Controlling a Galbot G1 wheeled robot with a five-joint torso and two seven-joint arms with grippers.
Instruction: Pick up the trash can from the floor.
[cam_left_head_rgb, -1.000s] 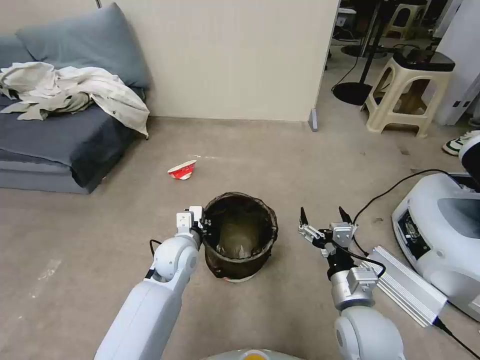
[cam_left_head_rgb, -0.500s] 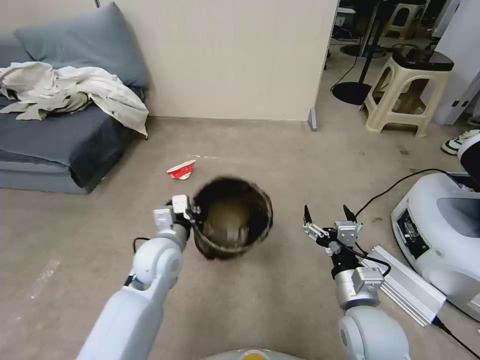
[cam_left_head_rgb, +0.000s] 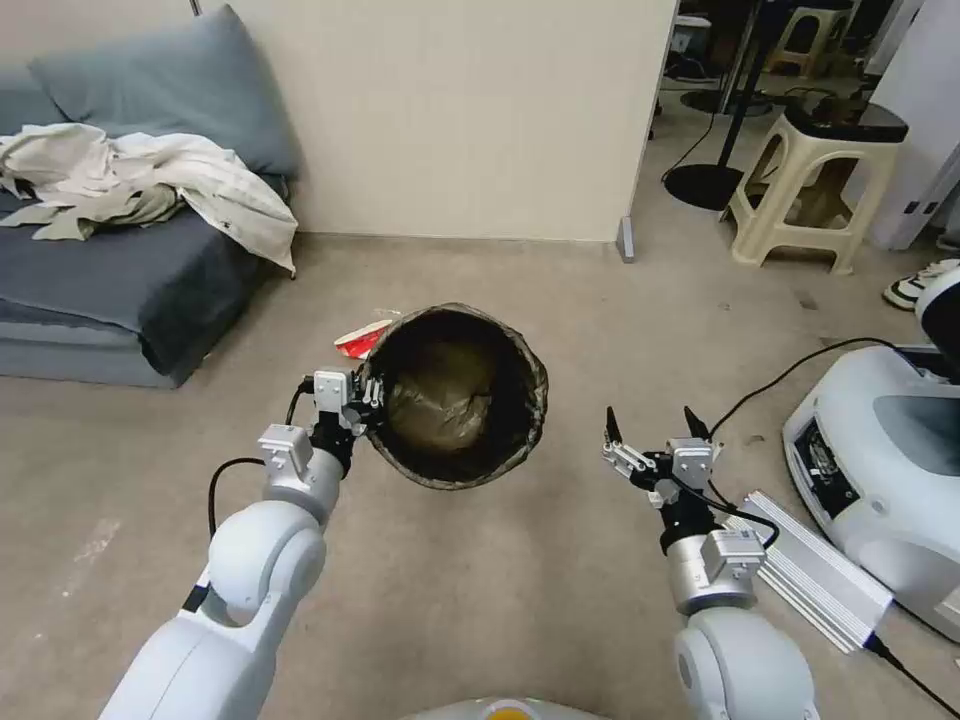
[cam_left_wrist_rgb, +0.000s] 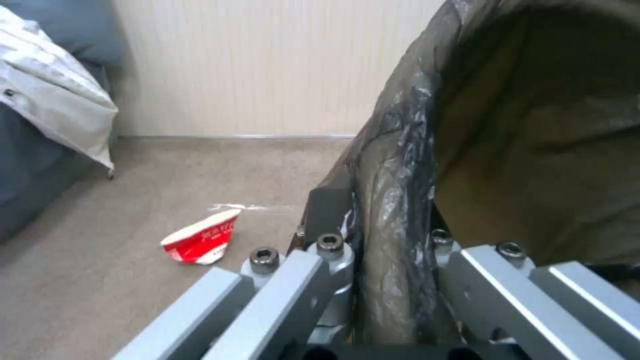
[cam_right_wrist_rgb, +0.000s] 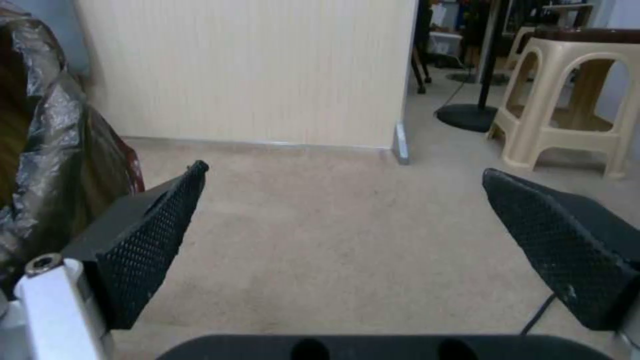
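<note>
trash can now raised, rim in left hand

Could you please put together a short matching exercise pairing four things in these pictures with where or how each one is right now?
Things:
1. trash can
2. left gripper
3. right gripper
4. red-white wrapper

States:
A. open, holding nothing, over the floor
B. lying on the floor near the sofa
C. tilted, gripped at its bag-covered rim
D. shut on the bin's rim

Pairs: 1-C, 2-D, 3-A, 4-B
</note>
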